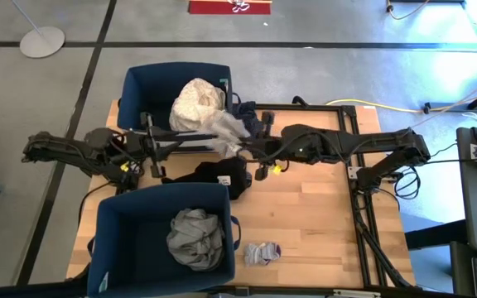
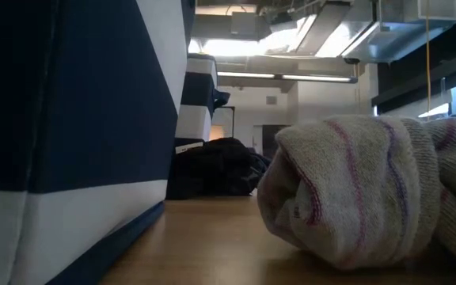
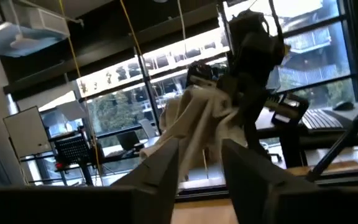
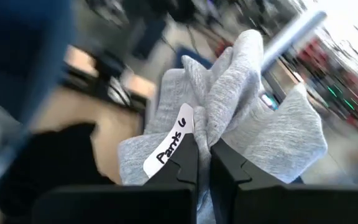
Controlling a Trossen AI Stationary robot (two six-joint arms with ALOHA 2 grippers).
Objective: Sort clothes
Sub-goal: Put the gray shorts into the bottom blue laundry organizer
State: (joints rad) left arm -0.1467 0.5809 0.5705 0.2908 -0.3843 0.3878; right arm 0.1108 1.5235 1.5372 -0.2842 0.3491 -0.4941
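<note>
The table (image 1: 321, 223) is pale wood strip, set on a dark frame over a grey concrete floor crossed by dark lines; at its near left stands a large navy bin (image 1: 122, 240) with a crumpled grey garment (image 1: 195, 238) lying inside, and just right of that bin, on bare wood at the near edge, lies a small folded pair of cream socks (image 1: 262, 253), which fills the right of the low view as a cream knit with pink and purple stripes; farther in, touching the bin's far right corner, a black garment (image 1: 222, 175) is heaped on the wood; above it, over the middle of the table, the two dark arms meet from either side; the right gripper (image 4: 204, 149) has its fingers pinched tight on a light grey garment (image 4: 241, 118), which bears a white tag with handwriting and hangs bunched between the arms; the left gripper (image 3: 201, 165) points at that same cloth with its fingers parted and nothing between them, the cloth showing beyond the gap; at the far left a second navy bin (image 1: 135, 91) holds a cream garment (image 1: 197, 103), with dark navy clothes (image 1: 251, 116) at its right rim; beyond the table, the floor carries a round white stand base (image 1: 41, 41) at far left, yellow cable (image 1: 371, 105) at far right and a red mat (image 1: 228, 7) at the far edge; the wrist view shows tall windows.
</note>
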